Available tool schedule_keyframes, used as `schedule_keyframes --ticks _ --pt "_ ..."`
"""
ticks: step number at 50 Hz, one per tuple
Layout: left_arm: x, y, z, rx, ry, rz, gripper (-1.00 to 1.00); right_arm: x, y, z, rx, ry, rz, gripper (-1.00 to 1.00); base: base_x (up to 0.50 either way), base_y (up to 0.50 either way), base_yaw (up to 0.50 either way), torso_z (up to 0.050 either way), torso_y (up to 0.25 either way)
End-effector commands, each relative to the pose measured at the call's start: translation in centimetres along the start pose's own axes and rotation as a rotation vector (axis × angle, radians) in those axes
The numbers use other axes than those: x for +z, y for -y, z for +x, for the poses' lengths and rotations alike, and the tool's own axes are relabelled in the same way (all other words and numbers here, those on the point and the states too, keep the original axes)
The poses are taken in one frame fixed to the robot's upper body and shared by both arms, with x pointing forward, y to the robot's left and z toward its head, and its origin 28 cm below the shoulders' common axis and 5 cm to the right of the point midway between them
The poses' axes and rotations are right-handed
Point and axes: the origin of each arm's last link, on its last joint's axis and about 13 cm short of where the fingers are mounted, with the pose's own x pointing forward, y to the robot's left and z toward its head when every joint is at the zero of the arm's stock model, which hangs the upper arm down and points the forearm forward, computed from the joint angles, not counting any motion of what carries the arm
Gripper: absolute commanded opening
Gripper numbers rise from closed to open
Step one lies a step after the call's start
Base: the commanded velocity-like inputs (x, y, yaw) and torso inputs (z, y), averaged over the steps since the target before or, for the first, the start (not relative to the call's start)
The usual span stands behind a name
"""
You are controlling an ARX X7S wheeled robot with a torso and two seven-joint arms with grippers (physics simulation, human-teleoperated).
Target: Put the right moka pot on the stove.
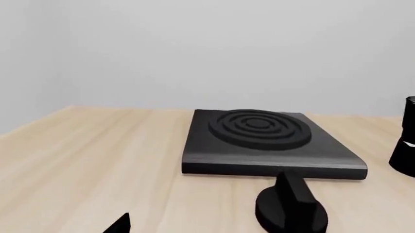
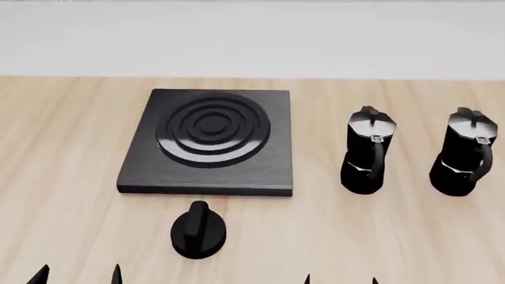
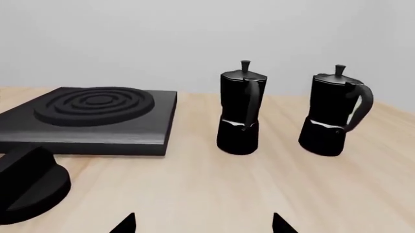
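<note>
The right moka pot [image 2: 463, 152] stands upright on the tabletop [image 2: 63, 154], black and faceted with a pinched waist, a small knob on its lid and a curved black handle. Its twin [image 2: 368, 152] stands beside it, between it and the stove [image 2: 209, 142]. A round knob [image 2: 197, 232] sits near the stove's front edge. The left tool [image 2: 77, 275] and right tool [image 2: 341, 279] show only spread fingertips, both released and empty.

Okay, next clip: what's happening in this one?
Nothing is being handled yet. Two identical black moka pots stand upright side by side on the wooden table, right of the stove; the right moka pot is the one to move. A round black knob sits in front of the stove. Only the fingertips of both grippers show, spread apart and holding nothing.
</note>
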Motion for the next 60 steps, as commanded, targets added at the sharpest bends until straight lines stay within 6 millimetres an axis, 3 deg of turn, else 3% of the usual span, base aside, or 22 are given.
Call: schedule_keyframes --ticks 1,60 --pt "-0.01 0.01 -0.02 0.001 0.002 0.002 1.0 -0.01 -0.05 -0.08 0.028 -0.015 0.024 1.0 0.14 0.0 0.0 0.0 0.0" --pt "0.02 -0.01 -0.06 0.001 0.005 0.001 1.0 -0.3 0.04 0.15 0.007 -0.006 -0.006 1.0 0.14 0.0 0.0 0.0 0.0"
